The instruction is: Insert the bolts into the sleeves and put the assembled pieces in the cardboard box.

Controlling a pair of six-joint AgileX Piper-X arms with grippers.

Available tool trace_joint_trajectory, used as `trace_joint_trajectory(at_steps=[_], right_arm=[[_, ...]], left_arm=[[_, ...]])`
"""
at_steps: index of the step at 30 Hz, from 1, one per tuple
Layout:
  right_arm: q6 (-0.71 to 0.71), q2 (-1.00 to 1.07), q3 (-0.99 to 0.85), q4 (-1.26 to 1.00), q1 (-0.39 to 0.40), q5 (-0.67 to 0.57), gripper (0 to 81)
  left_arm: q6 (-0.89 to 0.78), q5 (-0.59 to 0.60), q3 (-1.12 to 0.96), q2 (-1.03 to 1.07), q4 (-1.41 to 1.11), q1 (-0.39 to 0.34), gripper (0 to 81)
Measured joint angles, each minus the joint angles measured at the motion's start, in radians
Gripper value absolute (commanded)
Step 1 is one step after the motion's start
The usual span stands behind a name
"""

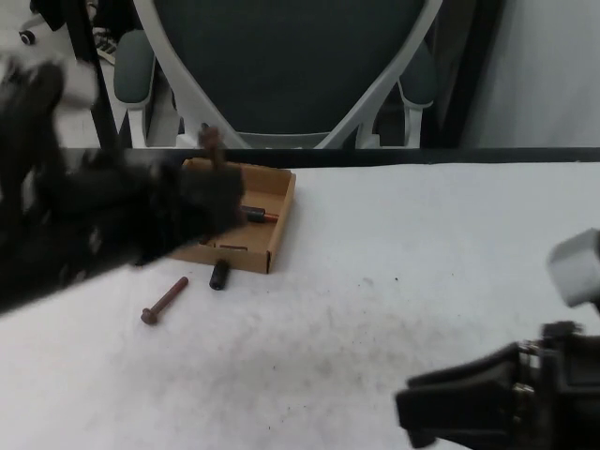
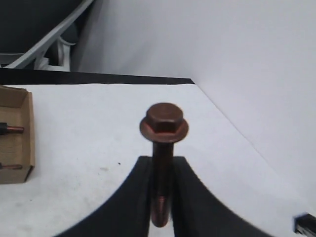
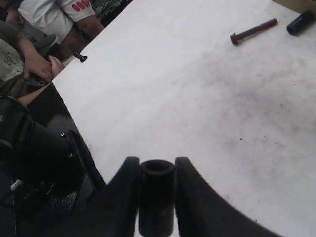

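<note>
Closest, the right gripper (image 3: 157, 165) clamps a sleeve (image 3: 156, 202), bore outward; the left gripper (image 2: 162, 163) grips a bolt (image 2: 164, 123) by its shank, probably for mating. The cardboard box (image 1: 283, 211) sits near the tabletop's (image 1: 422, 244) far edge.

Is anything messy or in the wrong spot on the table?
Nothing is spilled or broken. One bolt and one black sleeve lie loose on the table beside the cardboard box, not joined yet. The table also has dark smudges, and a small black piece sits near its edge.
</note>
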Motion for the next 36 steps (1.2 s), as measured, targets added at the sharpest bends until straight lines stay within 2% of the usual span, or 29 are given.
trace_joint_trajectory(at_steps=[6,11,16,31,36], right_arm=[[0.009,0.177,0.002,-0.217,0.001,-0.032,0.3],[0.014,0.307,0.002,-0.354,0.001,-0.077,0.3],[-0.005,0.421,-0.035,-0.44,0.001,-0.094,0.3],[-0.409,0.487,-0.099,-0.471,0.013,-0.129,0.3],[-0.528,0.487,-0.1,-0.478,0.041,-0.116,0.3]], left_arm=[[0.065,0.103,0.118,-0.057,-0.068,0.0,0.8],[0.227,0.219,0.183,-0.056,-0.118,0.0,0.8],[0.274,0.25,0.199,-0.056,-0.128,0.0,0.8],[0.274,0.168,0.198,-0.056,-0.21,0.0,0.8],[0.206,0.148,0.198,-0.056,-0.21,0.0,0.8]])
